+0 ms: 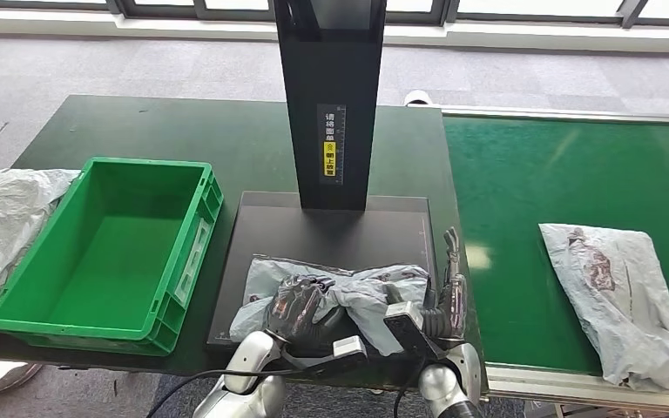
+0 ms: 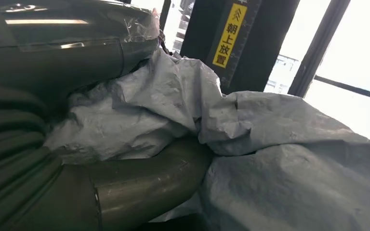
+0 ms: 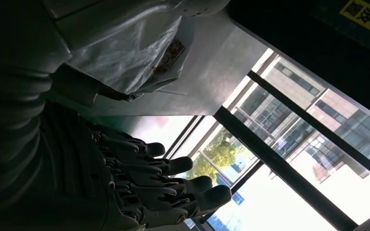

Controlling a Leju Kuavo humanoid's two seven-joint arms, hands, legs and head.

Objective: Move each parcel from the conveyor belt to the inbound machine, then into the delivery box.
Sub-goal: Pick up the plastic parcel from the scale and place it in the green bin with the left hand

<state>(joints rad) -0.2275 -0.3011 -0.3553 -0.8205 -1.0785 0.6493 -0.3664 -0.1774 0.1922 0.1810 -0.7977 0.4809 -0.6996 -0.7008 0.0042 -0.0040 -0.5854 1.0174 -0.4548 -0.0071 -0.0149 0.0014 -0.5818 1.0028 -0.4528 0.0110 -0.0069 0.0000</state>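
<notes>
**Parcel on the scanner, left hand gripping**

Head view: left hand (image 1: 300, 305) clutches the grey parcel (image 1: 375, 292) on the inbound machine (image 1: 261, 231); right hand (image 1: 449, 292) is empty, fingers apart.
Left wrist view: thumb (image 2: 144, 178) grips only slack wrapper, which could slip free before the delivery box (image 1: 30, 287).
Right wrist view: fingers (image 3: 173, 185) straight, holding nothing.

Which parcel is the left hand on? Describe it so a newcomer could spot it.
Find the tall black inbound machine at table centre. On its flat black base plate lies a crumpled grey parcel, gripped by the left hand. Unlike the parcel on the green conveyor belt, it sits on black, under the column.
</notes>
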